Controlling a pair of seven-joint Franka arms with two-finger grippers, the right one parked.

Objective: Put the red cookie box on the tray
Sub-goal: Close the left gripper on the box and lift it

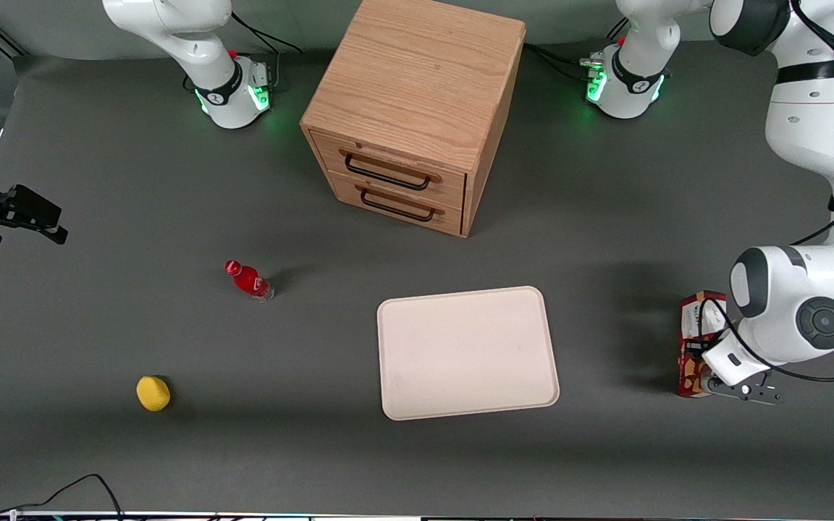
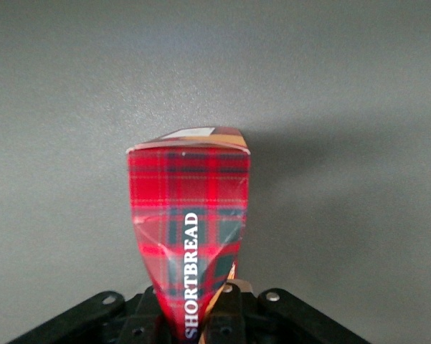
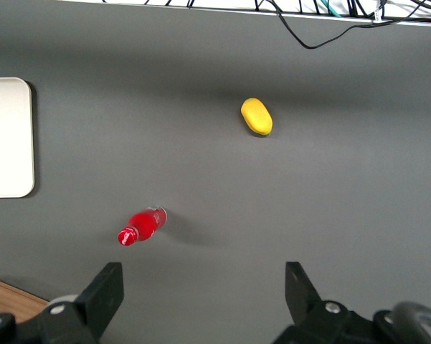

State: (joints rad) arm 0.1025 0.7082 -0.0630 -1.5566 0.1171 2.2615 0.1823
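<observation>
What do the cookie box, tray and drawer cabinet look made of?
Cookie box, at the gripper: printed cardboard, slightly glossy, with folded end flaps. Tray: likely matte cream plastic, smooth with a moulded rim. Drawer cabinet: wood or veneer, with visible grain.

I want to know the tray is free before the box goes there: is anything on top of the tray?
Nothing lies on the tray; its whole surface shows bare. The red cookie box stands on the table toward the working arm's end, the tool shut on it.

The gripper [image 1: 714,365] and red cookie box [image 1: 692,340] sit toward the working arm's end — well apart from the tray [image 1: 468,352].
</observation>
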